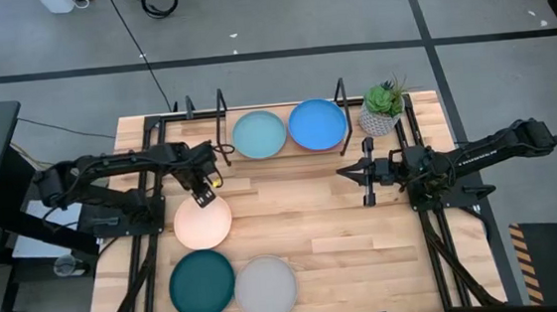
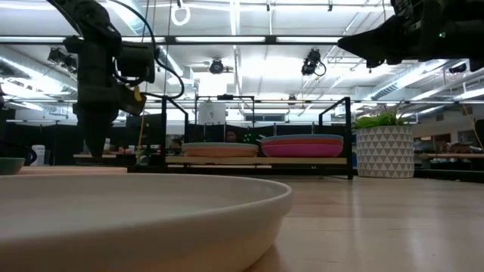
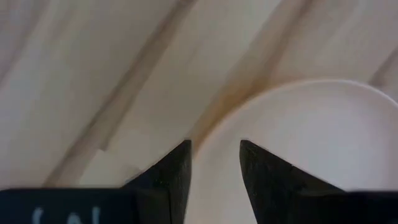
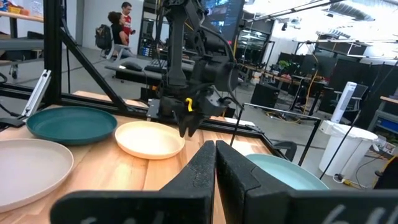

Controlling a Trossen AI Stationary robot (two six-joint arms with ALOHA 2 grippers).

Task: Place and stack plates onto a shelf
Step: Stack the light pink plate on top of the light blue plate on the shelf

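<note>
A cream plate (image 1: 202, 223) lies flat on the table's left half. My left gripper (image 1: 205, 194) points down, open, just over that plate's far rim (image 3: 249, 106); one finger stands outside the rim and one over the plate, and I see no touch. The black shelf (image 1: 221, 116) at the far edge holds two stacks, one topped by a pale aqua plate (image 1: 259, 135) and one by a bright blue plate (image 1: 317, 123). In the low view magenta (image 2: 302, 149) shows under the blue. My right gripper (image 1: 343, 174) hangs shut above the table's right half, holding nothing.
A dark teal plate (image 1: 202, 284) and a light grey plate (image 1: 265, 288) lie side by side at the near edge. A green plant in a white pot (image 1: 382, 110) stands right of the shelf. Bare wood stretches between the two grippers. People show in the room beyond the table.
</note>
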